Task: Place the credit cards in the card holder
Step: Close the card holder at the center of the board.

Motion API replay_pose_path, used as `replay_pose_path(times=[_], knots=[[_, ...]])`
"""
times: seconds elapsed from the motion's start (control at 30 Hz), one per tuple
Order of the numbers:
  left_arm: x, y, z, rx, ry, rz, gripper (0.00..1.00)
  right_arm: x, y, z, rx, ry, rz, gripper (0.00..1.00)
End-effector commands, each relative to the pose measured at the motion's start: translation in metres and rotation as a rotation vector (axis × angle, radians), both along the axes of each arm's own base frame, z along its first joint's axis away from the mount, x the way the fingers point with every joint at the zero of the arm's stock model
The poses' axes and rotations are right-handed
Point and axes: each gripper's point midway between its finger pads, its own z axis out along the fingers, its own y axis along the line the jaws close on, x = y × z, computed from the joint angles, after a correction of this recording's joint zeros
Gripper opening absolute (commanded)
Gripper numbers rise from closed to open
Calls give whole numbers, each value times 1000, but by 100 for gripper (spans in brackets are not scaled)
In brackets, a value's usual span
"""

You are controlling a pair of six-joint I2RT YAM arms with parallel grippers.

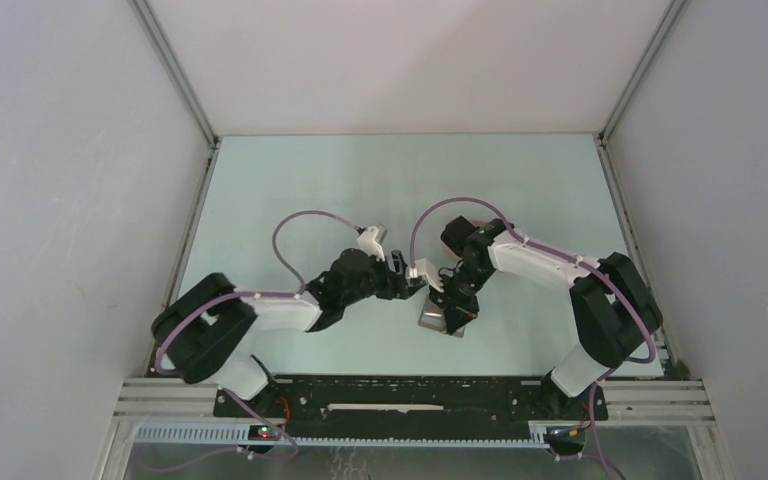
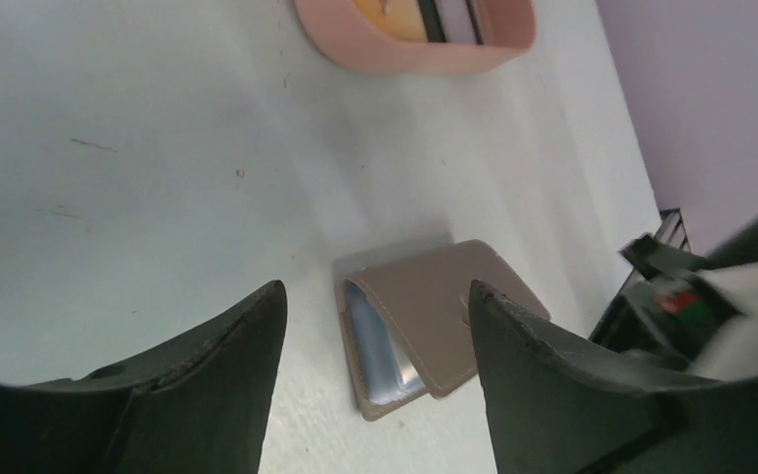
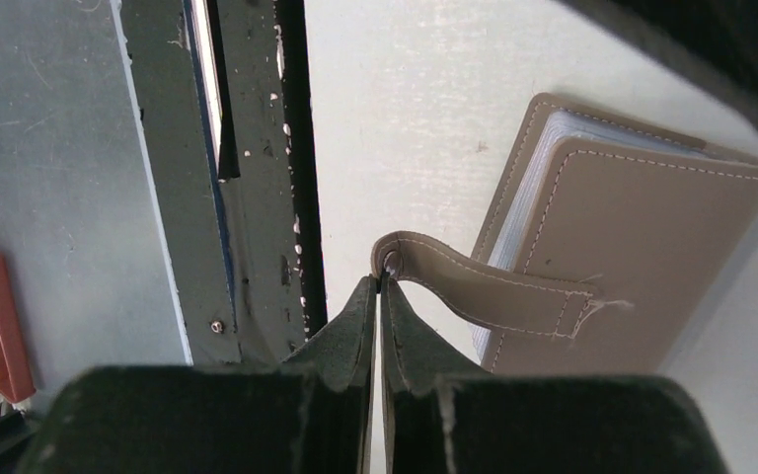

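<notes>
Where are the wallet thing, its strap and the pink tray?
card holder [image 2: 444, 311], left wrist view, on its top cover.
strap [image 3: 493, 286], right wrist view, on its middle.
pink tray [image 2: 405, 57], left wrist view, on its near wall.

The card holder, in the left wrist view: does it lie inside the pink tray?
No, the card holder lies on the table, well apart from the pink tray at the top edge.
</notes>
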Motion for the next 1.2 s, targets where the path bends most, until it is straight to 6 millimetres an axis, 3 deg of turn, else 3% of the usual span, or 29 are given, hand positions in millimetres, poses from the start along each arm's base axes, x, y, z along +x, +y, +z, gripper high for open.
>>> replay_pose_path(times=[0.0, 0.13, 0.33, 0.5, 0.77, 0.87, 0.93, 1.03, 1.17], knots=[[0, -35, -2, -79, 62, -131, 72, 1, -2, -2, 1, -37, 28, 8], [-6, -51, -20, -88, 132, -190, 68, 3, -3, -3, -6, -48, 22, 8], [-28, -40, -59, 48, 221, -211, 67, 7, -1, 1, 9, -60, 5, 13], [-49, -34, -83, 165, 260, -243, 64, 10, 2, 10, 39, -66, -19, 24], [-60, -9, -105, 282, 293, -203, 56, 0, 2, 67, 256, 12, -8, 39], [-62, -4, -109, 300, 297, -199, 54, 9, -2, 76, 293, 11, -55, 43], [-62, -3, -110, 302, 297, -198, 52, 27, -5, 69, 257, 10, -143, 44], [-63, -4, -111, 300, 294, -202, 50, 63, -14, 39, 131, -12, -318, 49], [-65, -4, -110, 298, 284, -209, 49, 84, -23, 3, 1, 5, -407, 53]])
